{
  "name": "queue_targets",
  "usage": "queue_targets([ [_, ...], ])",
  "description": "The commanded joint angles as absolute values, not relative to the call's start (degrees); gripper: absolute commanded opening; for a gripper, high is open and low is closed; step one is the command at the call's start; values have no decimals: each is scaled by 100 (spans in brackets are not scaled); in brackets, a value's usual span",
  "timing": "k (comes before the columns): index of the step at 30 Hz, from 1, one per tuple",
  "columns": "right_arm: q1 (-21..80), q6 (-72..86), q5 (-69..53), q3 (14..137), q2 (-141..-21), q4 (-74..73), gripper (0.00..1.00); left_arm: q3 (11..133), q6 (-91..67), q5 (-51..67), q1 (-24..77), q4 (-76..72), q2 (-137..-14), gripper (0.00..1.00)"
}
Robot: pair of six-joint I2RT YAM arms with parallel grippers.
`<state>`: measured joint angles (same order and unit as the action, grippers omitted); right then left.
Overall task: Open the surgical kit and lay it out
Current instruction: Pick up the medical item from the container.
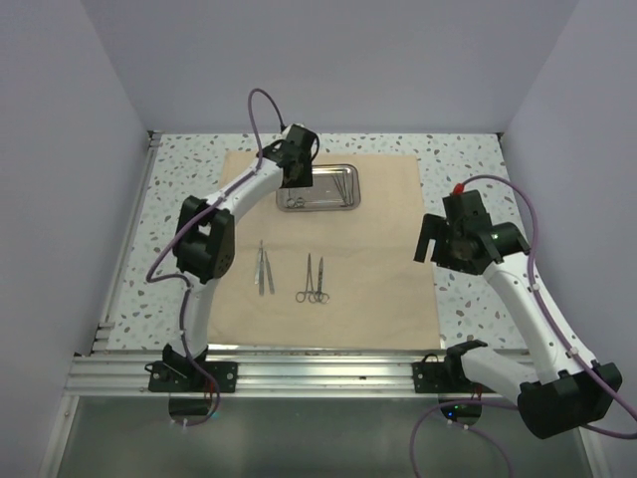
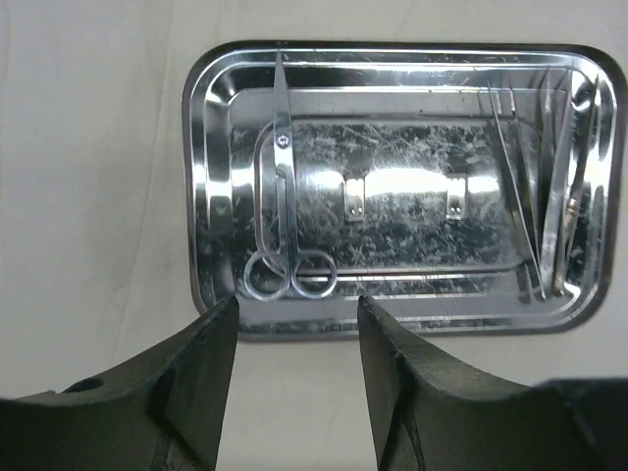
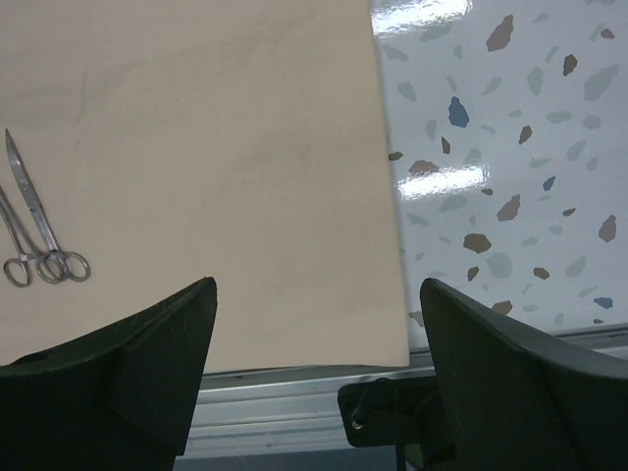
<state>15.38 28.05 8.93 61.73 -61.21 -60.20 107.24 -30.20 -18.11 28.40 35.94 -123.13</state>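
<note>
The beige cloth wrap (image 1: 383,259) lies spread flat on the table. The shiny steel tray (image 1: 355,191) stands on its far part. In the left wrist view the tray (image 2: 208,196) holds ring-handled scissors (image 2: 285,206) at its left end and several thin probes and tweezers (image 2: 554,196) at its right end. My left gripper (image 1: 297,180) hovers over the tray's left end, open and empty (image 2: 297,329). Tweezers (image 1: 265,267) and two ring-handled instruments (image 1: 314,282) lie on the cloth nearer me. My right gripper (image 1: 430,242) is open and empty (image 3: 314,299) above the cloth's (image 3: 216,147) right edge.
The terrazzo table (image 1: 468,169) shows around the cloth, with walls on three sides. An aluminium rail (image 1: 318,370) runs along the near edge and also shows in the right wrist view (image 3: 275,412). The ring-handled instruments (image 3: 39,235) lie at that view's left edge.
</note>
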Motion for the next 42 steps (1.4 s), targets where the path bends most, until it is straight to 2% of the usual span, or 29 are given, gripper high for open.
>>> queue_targets([
  [1,1547,2970,1142,6398,-6108,-6222,89,11574,-2409,-1723,2725,3762,-12919,55],
  [7,1538,3050,1265,6530,-6310,-6337,89,12243,-2338,-1529,2417,3621,-13640,55],
  [24,1538,3050,1362,6917,-6961,-6486,88,12349,-2382,-941,2188,2839,-14519,54],
  [34,1538,3129,1196,6724,-6926,-6557,88,12999,-2277,-1687,2180,3111,-15213,54],
  [38,1538,3146,1125,6636,-6926,-6539,88,13288,-2294,-1749,2180,3427,-15529,48],
  [42,1547,3129,1081,6583,-6926,-6504,88,13324,-2303,-1679,2197,3752,-15601,34],
])
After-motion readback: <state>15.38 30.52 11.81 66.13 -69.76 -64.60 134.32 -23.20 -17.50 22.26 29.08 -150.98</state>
